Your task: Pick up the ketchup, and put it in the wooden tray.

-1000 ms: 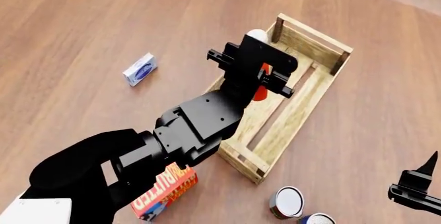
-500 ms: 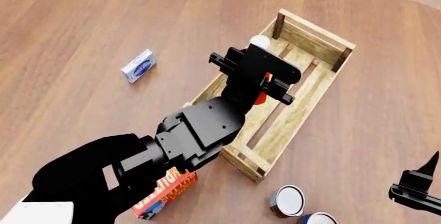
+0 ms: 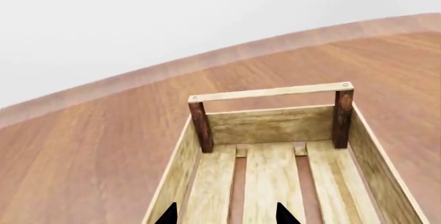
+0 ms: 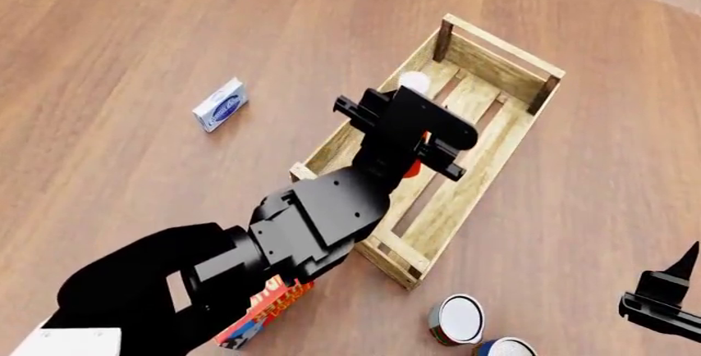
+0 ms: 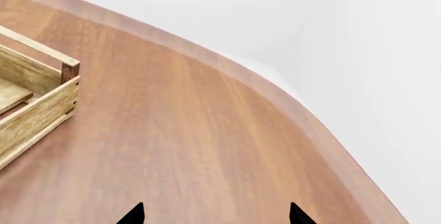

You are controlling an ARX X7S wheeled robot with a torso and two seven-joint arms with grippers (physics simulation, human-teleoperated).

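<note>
The wooden tray [image 4: 515, 122] lies at the centre right of the head view. My left gripper [image 4: 419, 130] hangs over its middle and is shut on the ketchup [image 4: 413, 161]. The red-orange body shows on the near side of the gripper and the white cap [image 4: 413, 82] on the far side. In the left wrist view the gripper [image 3: 224, 216] shows only two narrowly spaced fingertips above the tray's slats [image 3: 272, 177]; the bottle is out of that view. My right gripper [image 4: 662, 294] is open and empty at the lower right, with its fingertips wide apart in the right wrist view [image 5: 215, 214].
A red-orange butter box [image 4: 263, 311] lies under my left forearm. A small blue-and-white box [image 4: 220, 104] lies left of the tray. Two cans [image 4: 455, 321] [image 4: 504, 348] stand near the tray's near end. The tray's corner [image 5: 69, 72] shows in the right wrist view.
My left gripper has carried the ketchup down and a little further in over the tray. The right arm has not moved.
</note>
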